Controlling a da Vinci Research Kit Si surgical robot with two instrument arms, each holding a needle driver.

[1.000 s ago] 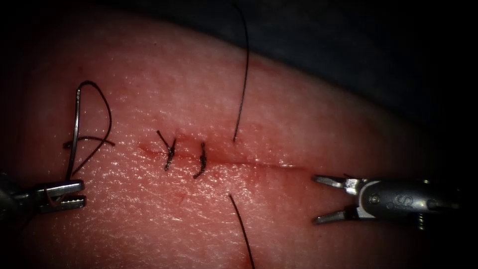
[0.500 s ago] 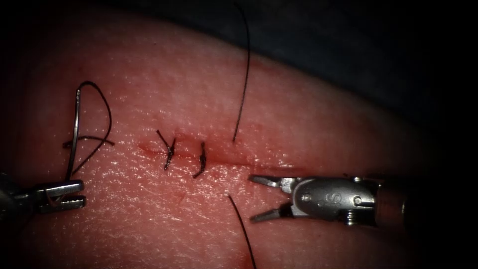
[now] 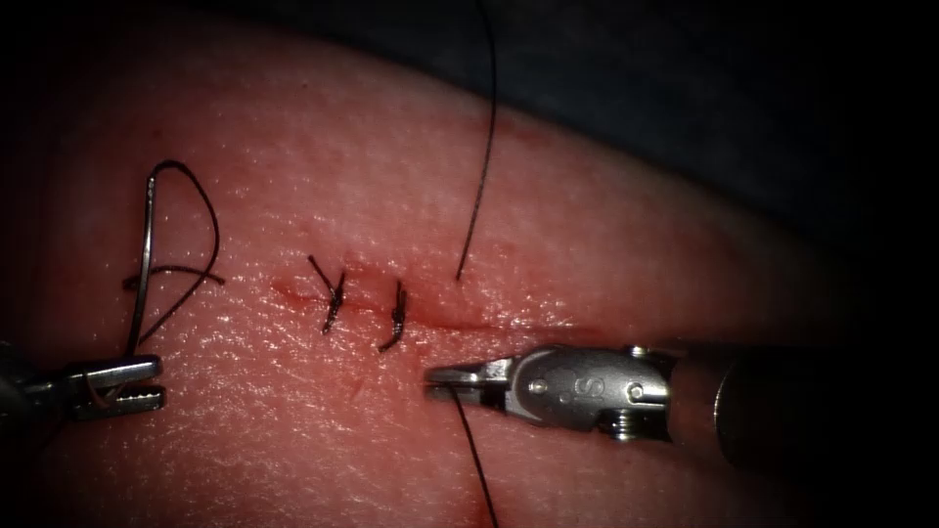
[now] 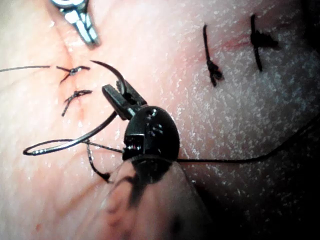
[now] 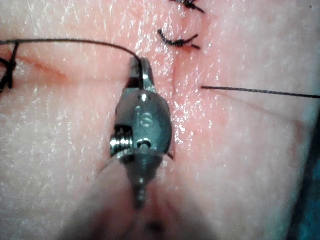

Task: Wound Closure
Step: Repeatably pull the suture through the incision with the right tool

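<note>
The tissue point(image 3: 606, 244) has a cut point(image 3: 509, 323) running across it, with two knotted stitches point(image 3: 333, 298) point(image 3: 394, 318) at its left part. My left tool point(image 3: 155, 379) point(image 4: 114, 90) stays far left of the cut, shut on the curved needle point(image 3: 147, 254) point(image 4: 75, 142) roughly a third back from its point. The needle is out of the tissue. From its rear end the thread point(image 3: 210, 225) loops away. My right tool point(image 3: 435, 376) point(image 5: 137, 62) is shut on the thread point(image 3: 474, 460) point(image 5: 75, 42) where it leaves the tissue on the cut's near side.
A second run of thread point(image 3: 481, 166) rises from the tissue on the cut's far side and leaves the picture at the top. Red fluid point(image 3: 293, 290) marks the cut line. Dark background point(image 3: 734, 88) lies beyond the tissue's far edge.
My right tool has moved left along the near side of the cut and closed its open jaws on the thread. The left tool and needle have stayed put.
</note>
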